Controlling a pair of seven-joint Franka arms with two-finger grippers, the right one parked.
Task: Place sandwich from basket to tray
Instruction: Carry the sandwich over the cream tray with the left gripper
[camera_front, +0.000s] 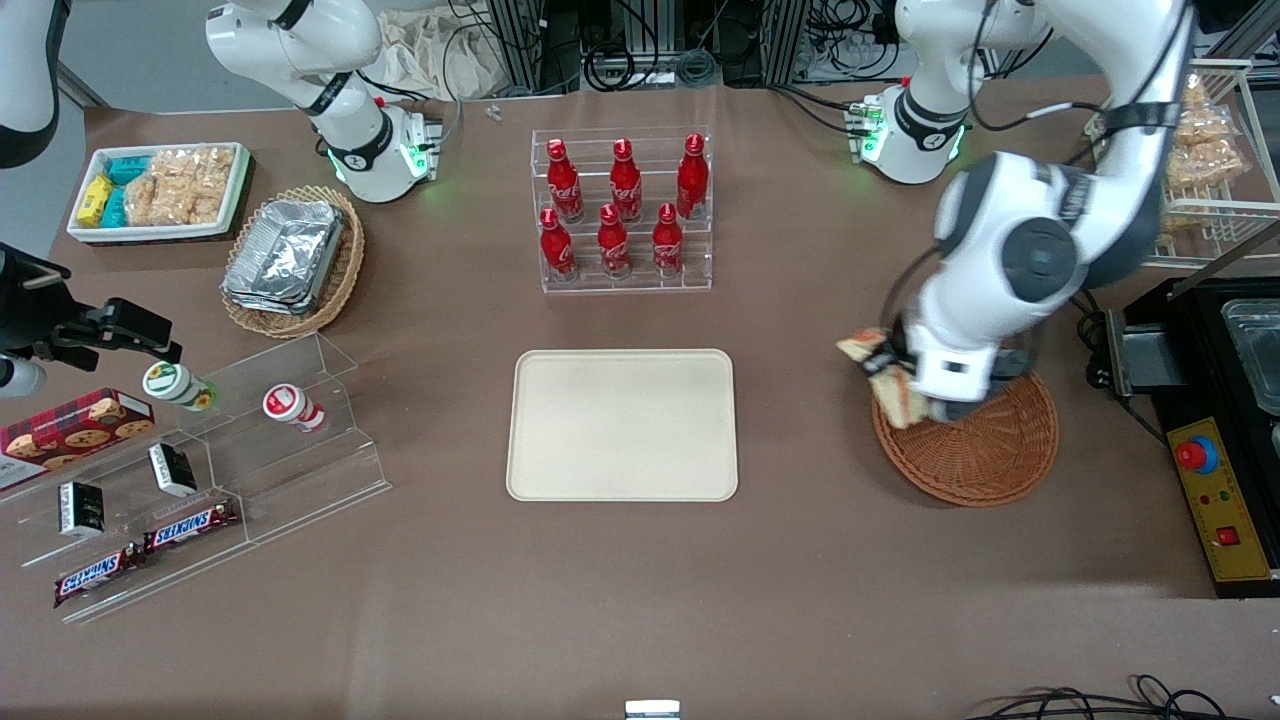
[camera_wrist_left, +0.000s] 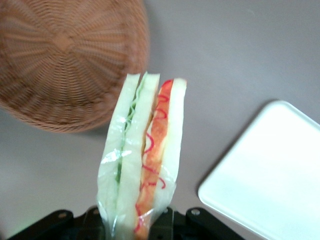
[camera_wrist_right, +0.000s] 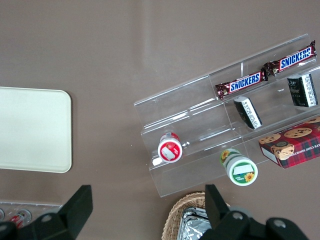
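Wicker basket (camera_front: 985, 455) sits under the tool (camera_wrist_left: 135, 225), which is clamped on the wrapped sandwich (camera_wrist_left: 145, 155), lifted above the basket's rim nearest the tray (camera_front: 622, 424).

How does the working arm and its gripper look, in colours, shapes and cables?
The working left arm has glossy white rounded shells with dark grey round joint caps. Its round base shows a green light, and a black cable runs along the arm. The gripper, above the basket's edge, has a white boxy body and black fingers.
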